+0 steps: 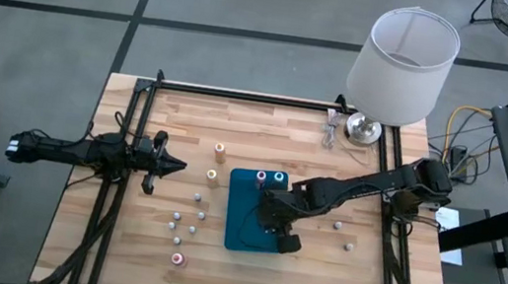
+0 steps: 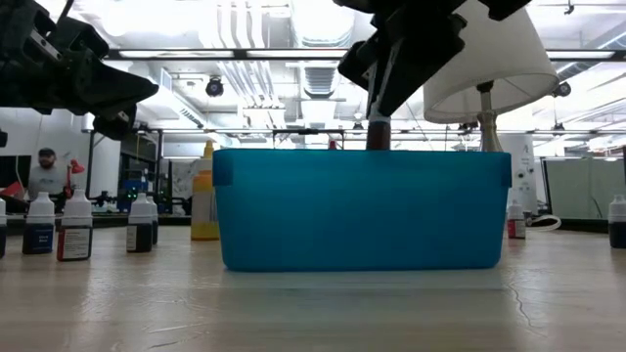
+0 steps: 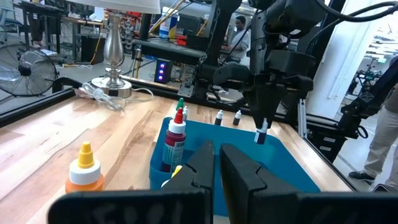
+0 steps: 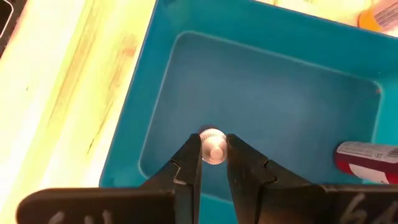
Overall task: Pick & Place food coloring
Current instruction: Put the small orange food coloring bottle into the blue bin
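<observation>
Room: we see a grey floor around a wooden table [image 1: 266,129], with a white-shaded lamp [image 1: 402,53] at its far right corner and a person [image 2: 44,174] far behind.
Open room: we find bare wood along the table's far edge and near-right corner; black rails run down both sides.
Tray: our teal tray [image 1: 243,232] sits mid-table, with two taller capped bottles [image 1: 270,177] at its far end.
Right gripper: our right gripper [image 4: 214,154] hangs over the tray's interior, its jaws pinched on a small white-capped bottle [image 4: 213,146] held above the tray floor.
Left gripper: our left gripper [image 1: 171,163] waits left of the tray, jaws closed on nothing.
Loose bottles: small whitish bottles [image 1: 186,217] are scattered left of the tray, two orange-topped bottles [image 1: 216,162] beyond them, a magenta-topped bottle [image 1: 178,260] nearer, and two more small bottles [image 1: 343,236] right of the tray.
</observation>
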Motion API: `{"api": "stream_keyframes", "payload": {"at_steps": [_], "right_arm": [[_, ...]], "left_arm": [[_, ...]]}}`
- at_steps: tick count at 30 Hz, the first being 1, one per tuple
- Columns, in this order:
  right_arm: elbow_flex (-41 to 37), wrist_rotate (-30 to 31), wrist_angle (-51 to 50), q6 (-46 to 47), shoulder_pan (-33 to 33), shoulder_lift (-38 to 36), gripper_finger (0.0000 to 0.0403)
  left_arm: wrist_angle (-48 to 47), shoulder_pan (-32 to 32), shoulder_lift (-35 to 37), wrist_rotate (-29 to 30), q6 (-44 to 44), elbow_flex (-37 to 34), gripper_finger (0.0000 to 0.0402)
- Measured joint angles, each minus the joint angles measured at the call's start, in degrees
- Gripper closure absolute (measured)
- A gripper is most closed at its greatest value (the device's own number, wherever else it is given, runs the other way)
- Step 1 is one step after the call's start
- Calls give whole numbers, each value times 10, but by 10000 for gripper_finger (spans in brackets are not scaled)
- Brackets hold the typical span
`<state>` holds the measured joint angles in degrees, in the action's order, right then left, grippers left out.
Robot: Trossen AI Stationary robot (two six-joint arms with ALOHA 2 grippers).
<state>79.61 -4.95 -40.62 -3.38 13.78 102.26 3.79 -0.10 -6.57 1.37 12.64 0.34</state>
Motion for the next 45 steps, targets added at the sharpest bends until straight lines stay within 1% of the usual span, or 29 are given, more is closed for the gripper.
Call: {"api": "stream_keyframes", "payload": {"at_steps": [9, 16, 24, 34, 45], "right_arm": [[-15, 0, -7, 5, 0, 3, 355], [-49, 2, 28, 21, -2, 4, 355], [-46, 0, 38, 26, -3, 46, 355], [-53, 0, 48, 29, -9, 48, 355], [-86, 6, 71, 52, -21, 48, 355]], "left_arm": [[0, 0, 0, 0, 0, 0, 402], [0, 0, 0, 0, 0, 0, 402], [0, 0, -1, 0, 0, 0, 402], [-1, 0, -2, 1, 0, 0, 402], [-1, 0, -2, 1, 0, 0, 402]]}}
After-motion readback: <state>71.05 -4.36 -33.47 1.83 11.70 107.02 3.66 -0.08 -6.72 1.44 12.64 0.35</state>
